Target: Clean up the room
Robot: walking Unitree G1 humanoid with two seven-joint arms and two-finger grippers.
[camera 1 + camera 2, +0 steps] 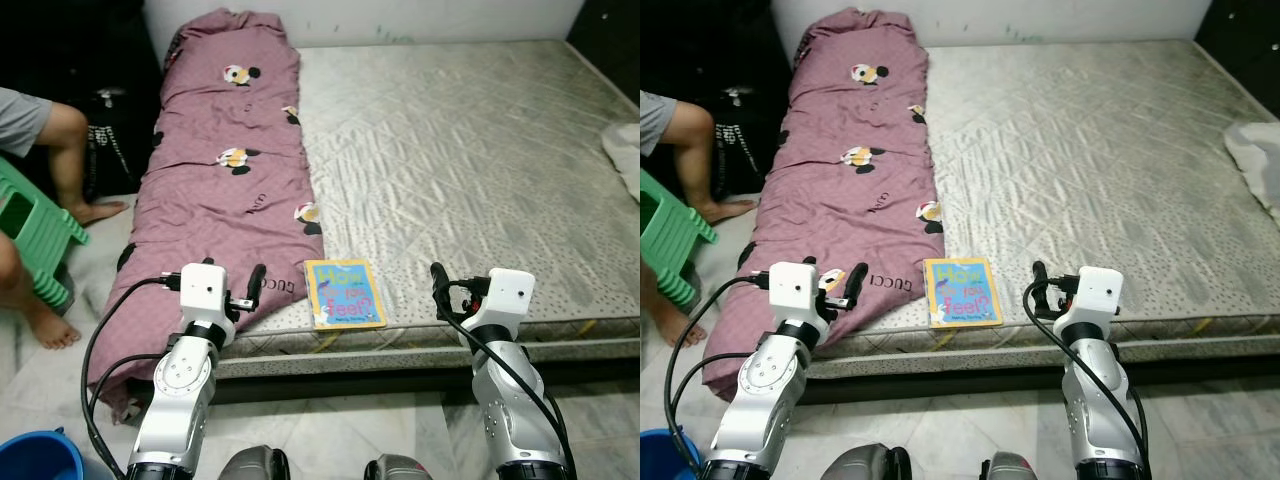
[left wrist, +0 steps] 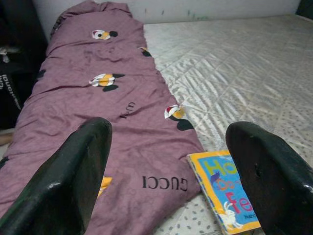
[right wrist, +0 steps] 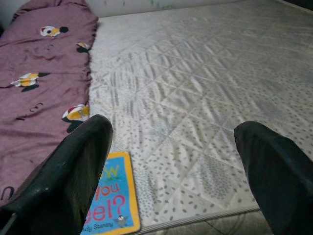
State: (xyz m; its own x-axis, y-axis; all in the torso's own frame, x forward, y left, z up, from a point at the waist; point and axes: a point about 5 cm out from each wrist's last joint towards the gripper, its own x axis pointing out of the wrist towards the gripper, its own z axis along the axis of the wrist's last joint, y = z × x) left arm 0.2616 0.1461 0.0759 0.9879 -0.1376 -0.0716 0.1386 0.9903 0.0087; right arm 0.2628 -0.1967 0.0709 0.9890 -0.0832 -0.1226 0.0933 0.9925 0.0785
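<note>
open hand (image 2: 171, 186) over quilt (image 2: 98, 112), book (image 2: 227, 188)

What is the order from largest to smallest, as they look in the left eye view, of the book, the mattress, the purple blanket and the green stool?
1. Mattress
2. Purple blanket
3. Green stool
4. Book
</note>
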